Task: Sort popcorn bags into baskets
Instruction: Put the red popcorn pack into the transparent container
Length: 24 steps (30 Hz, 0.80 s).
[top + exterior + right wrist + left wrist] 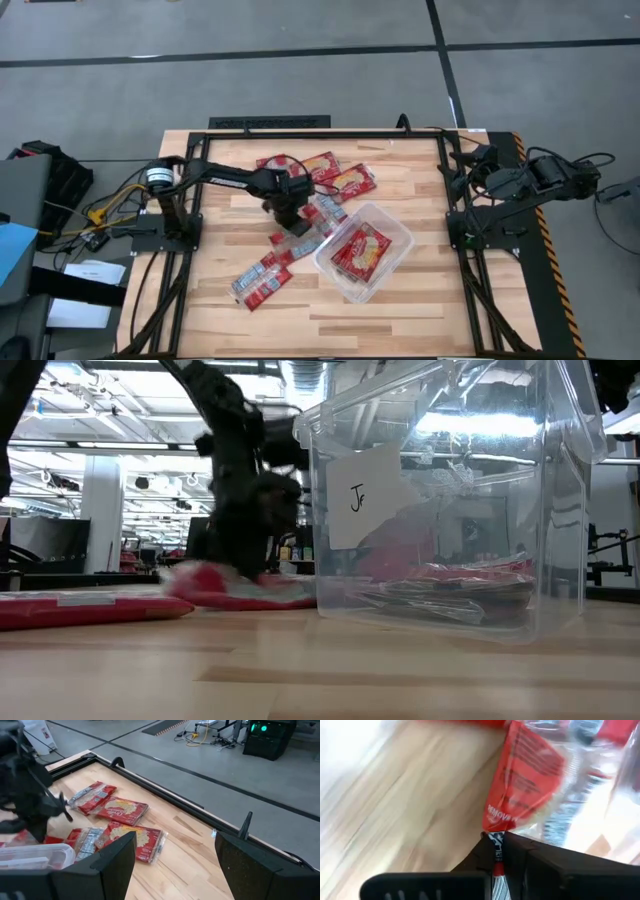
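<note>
The clear plastic tub [365,250] stands right of the table's middle with red packets [360,250] lying flat inside; in the low view the tub [440,500] carries a white label. Several more red packets lie on the wood: a cluster at the far side [320,170] and some toward the near left [260,280]. My left gripper [285,208] is over the middle of the table, just left of the tub, shut on a red packet [525,775]. My right gripper [175,865] waits open at the table's far right corner [468,162]. My left gripper pinches the red packet between its two fingers [520,852] at the packet's narrow sealed end [496,832]. The packet's body stretches away from the fingertips over the wood beside the tub. Whether it is lifted clear or still lies on the table I cannot tell.
Black metal frames run along the table's left [165,235] and right [475,230] sides and the far edge. Bare wood [330,320] shows along the near side. Cables and boxes lie on the floor to the left of the table [60,210].
</note>
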{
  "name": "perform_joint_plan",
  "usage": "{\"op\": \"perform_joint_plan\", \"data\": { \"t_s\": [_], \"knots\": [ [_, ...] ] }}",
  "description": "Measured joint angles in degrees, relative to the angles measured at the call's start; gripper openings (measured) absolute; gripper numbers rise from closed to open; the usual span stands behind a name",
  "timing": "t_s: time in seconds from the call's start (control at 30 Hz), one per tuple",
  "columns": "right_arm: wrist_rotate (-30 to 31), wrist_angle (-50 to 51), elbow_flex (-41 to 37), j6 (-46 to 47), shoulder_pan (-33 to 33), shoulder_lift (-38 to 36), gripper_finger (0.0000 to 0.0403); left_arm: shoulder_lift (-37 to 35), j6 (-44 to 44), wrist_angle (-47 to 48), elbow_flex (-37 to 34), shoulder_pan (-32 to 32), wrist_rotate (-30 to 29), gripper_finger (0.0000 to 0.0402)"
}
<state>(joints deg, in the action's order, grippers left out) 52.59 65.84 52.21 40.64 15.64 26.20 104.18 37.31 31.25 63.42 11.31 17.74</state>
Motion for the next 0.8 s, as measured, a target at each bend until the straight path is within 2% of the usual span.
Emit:
{"op": "perform_joint_plan", "data": {
  "t_s": [0.2, 0.27, 0.4, 0.57, 0.7, 0.8],
  "knots": [
    [0.03, -0.47, 0.0, 0.0, -0.01, 0.0, 0.0295, -8.43, 2.42, 13.39, 4.88, -0.22, -6.35, 0.0002],
    [0.03, -0.54, 0.0, 0.0, -0.02, -0.01, 0.0295, -11.58, 4.28, 15.16, 6.4, -0.73, -7.7, 0.0001],
    [0.03, -0.92, 0.0, 0.0, -0.02, -0.02, 0.0295, -18.21, 10.78, 14.73, 8.74, -2.27, -10.19, 0.0001],
    [0.03, -1.02, 0.0, 0.0, -0.02, -0.01, 0.0295, -23.48, 18.42, 14.27, 12.95, -5.93, -18.28, 0.0],
    [0.03, -1.24, 0.0, 0.0, -0.02, -0.01, 0.0295, -24.06, 22.99, 11.72, 17.2, -10.18, -24.91, 0.0],
    [0.01, -1.24, 0.0, 0.0, -0.02, -0.01, 0.0295, -22.96, 24.04, 5.46, 20.17, -13.36, -27.97, 0.0]
  ]
}}
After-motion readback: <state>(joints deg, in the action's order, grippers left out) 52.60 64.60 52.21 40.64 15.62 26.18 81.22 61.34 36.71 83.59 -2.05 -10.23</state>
